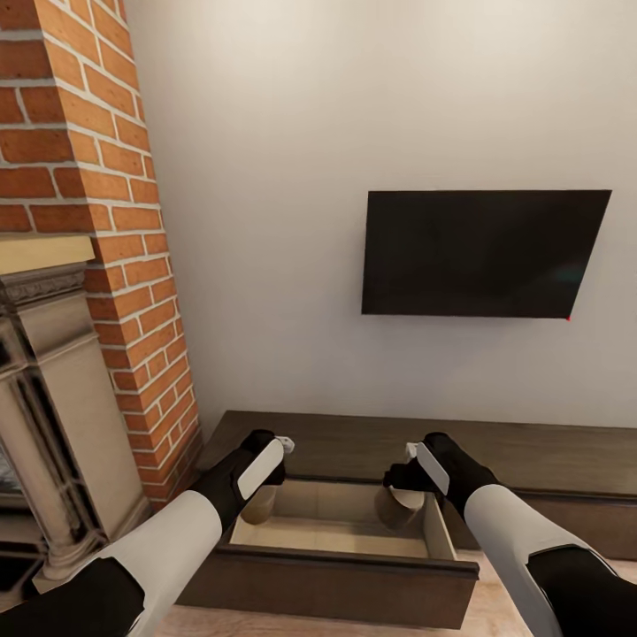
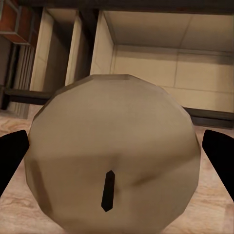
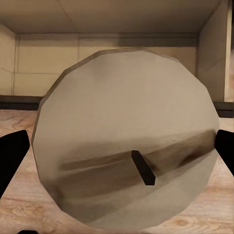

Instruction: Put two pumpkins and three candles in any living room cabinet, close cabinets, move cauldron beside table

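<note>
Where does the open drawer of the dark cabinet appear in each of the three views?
Head view: the open drawer is at bottom centre, its pale inside facing up.
Left wrist view: its pale inside is at upper right, behind the left candle.
Right wrist view: its pale inside runs across the top, behind the right candle.
Shared landmark: the drawer's dark front edge.

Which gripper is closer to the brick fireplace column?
Left. The left gripper, holding a candle, sits over the open drawer's end nearest the brick column. The right gripper, with its candle, is over the drawer's far end, farther from the bricks.
</note>
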